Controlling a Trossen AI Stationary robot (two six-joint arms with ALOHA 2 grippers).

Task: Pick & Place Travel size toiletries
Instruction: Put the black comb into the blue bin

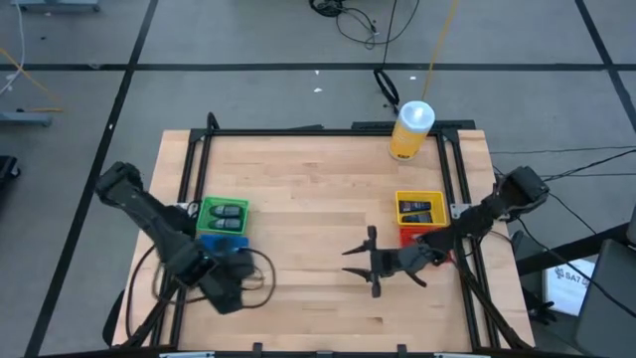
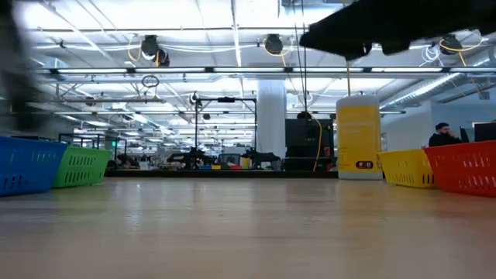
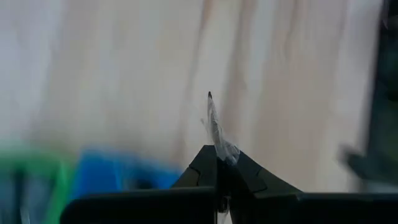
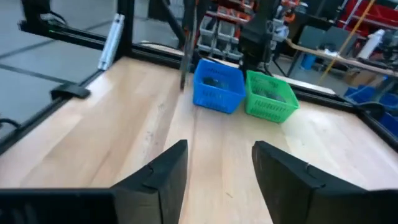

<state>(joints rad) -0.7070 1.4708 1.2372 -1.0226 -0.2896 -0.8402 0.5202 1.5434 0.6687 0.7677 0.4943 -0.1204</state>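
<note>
Left tool [image 3: 217, 163] lower left of high view beside blue bin [image 1: 224, 245], clamped shut on thin clear packet [image 3: 216, 127], pinched by edge for carrying. Right tool [image 4: 219, 163] mid-desk [image 1: 308, 189], fingers apart, empty. You see dark packets [image 1: 227, 211] in green bin [image 1: 206, 209].

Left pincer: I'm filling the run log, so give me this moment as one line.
left pincer: shut on clear packet, beside blue bin | right pincer: open, empty, above bare table
</note>
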